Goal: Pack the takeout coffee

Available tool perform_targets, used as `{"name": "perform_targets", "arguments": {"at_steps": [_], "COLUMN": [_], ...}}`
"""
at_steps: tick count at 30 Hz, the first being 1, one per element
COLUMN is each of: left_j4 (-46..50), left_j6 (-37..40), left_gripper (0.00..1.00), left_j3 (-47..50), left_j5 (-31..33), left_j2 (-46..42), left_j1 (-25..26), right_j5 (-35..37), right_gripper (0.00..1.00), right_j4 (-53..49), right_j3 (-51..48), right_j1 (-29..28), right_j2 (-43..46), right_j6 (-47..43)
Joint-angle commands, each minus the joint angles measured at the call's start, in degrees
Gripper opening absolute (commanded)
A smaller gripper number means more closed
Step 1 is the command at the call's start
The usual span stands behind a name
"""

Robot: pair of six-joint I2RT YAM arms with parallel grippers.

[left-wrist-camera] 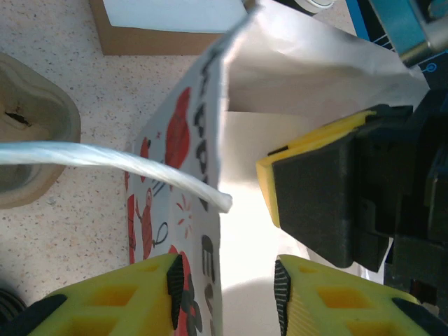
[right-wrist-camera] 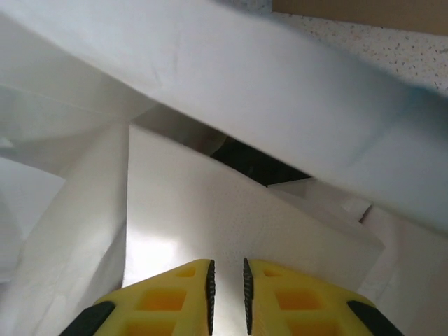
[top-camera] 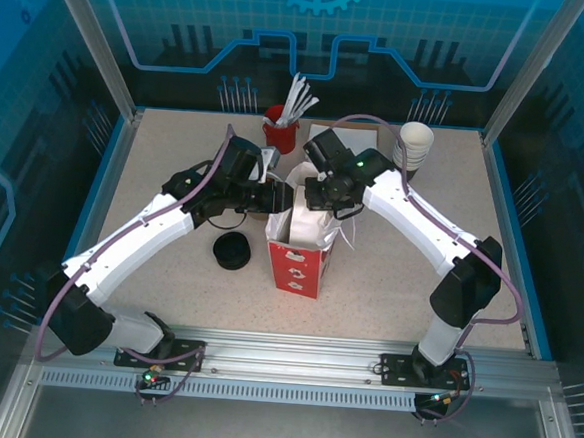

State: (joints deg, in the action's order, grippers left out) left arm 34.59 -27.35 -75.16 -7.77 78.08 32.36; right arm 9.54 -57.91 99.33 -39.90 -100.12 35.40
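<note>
A red-and-white printed paper bag (top-camera: 295,249) stands open at mid-table. My left gripper (left-wrist-camera: 227,280) is open and straddles the bag's left wall (left-wrist-camera: 203,210), one finger outside and one inside, with clear space beside the pads. The bag's white rope handle (left-wrist-camera: 105,162) crosses in front. My right gripper (right-wrist-camera: 227,280) reaches down into the bag (right-wrist-camera: 210,217) from the back rim (top-camera: 324,196), its jaws a narrow gap apart with white paper right behind them. Deep between the paper folds lies a dark shape (right-wrist-camera: 255,162); I cannot tell whether it is the takeout coffee.
A squat stack of black lids (top-camera: 233,250) sits left of the bag. At the back stand a red cup of white utensils (top-camera: 280,130) and a stack of white cups (top-camera: 416,143). A beige moulded thing (left-wrist-camera: 31,133) and a cardboard box (left-wrist-camera: 161,35) lie close to the bag.
</note>
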Motion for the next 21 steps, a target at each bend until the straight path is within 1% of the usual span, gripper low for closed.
{"name": "perform_targets", "arguments": {"at_steps": [1, 8, 14, 17, 21], "left_j4": [0.2, 3.3, 3.8, 4.3, 4.0], "left_j6": [-0.9, -0.7, -0.4, 1.5, 4.6], "left_gripper": [0.43, 0.46, 0.48, 0.50, 0.56], "left_j3": [-1.6, -4.6, -6.4, -7.9, -9.4], "left_j5": [-3.2, -3.3, -4.1, -2.1, 3.8], "left_j2": [-2.8, -4.1, -5.9, -6.9, -8.8], "left_j1": [-0.4, -0.2, -0.2, -0.2, -0.4], "right_j5": [-1.5, -4.4, -6.7, -7.3, -6.0], "right_gripper": [0.23, 0.25, 0.26, 0.27, 0.29], "right_j4": [-0.5, -1.8, -2.9, -3.1, -2.4], "right_j3": [3.8, 8.9, 12.5, 13.8, 13.1], "right_j1": [0.7, 0.8, 1.6, 2.5, 4.5], "right_j2": [1.4, 2.5, 4.2, 6.1, 10.3], "right_j6": [-1.4, -2.2, -3.1, -3.8, -5.7]}}
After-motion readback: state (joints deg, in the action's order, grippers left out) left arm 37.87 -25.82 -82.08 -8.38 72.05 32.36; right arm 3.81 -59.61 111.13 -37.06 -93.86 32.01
